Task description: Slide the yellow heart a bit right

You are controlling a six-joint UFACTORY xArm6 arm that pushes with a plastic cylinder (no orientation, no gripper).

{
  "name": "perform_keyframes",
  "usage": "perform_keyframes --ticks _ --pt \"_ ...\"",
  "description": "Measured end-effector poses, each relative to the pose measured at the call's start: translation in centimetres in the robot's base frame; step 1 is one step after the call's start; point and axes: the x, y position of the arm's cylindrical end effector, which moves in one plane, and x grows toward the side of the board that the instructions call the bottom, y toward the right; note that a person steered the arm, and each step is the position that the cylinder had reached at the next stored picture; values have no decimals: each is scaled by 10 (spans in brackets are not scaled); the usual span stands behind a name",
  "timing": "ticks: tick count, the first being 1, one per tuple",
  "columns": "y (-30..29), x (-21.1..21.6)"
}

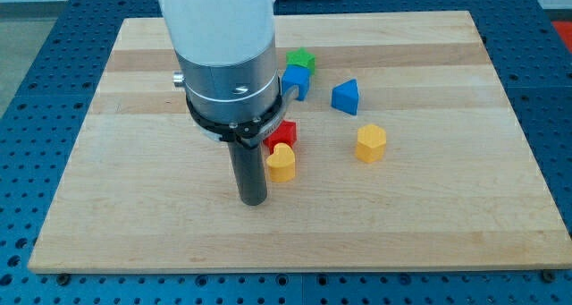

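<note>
The yellow heart point(281, 163) lies near the middle of the wooden board point(134, 216). My tip point(253, 200) rests on the board just left of and slightly below the heart, very close to it or touching. A red block point(284, 133) sits right above the heart, partly hidden by the arm.
A yellow hexagon block point(371, 143) lies to the heart's right. A blue triangular block point(345, 97), a blue block point(296, 80) and a green block point(302, 59) lie toward the view's top. The arm's white and grey body point(223, 63) covers the upper left middle.
</note>
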Motion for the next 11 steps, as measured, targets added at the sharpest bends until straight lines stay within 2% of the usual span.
perform_keyframes --ticks 7,11 --pt "-6 -42" --pt "42 -41"
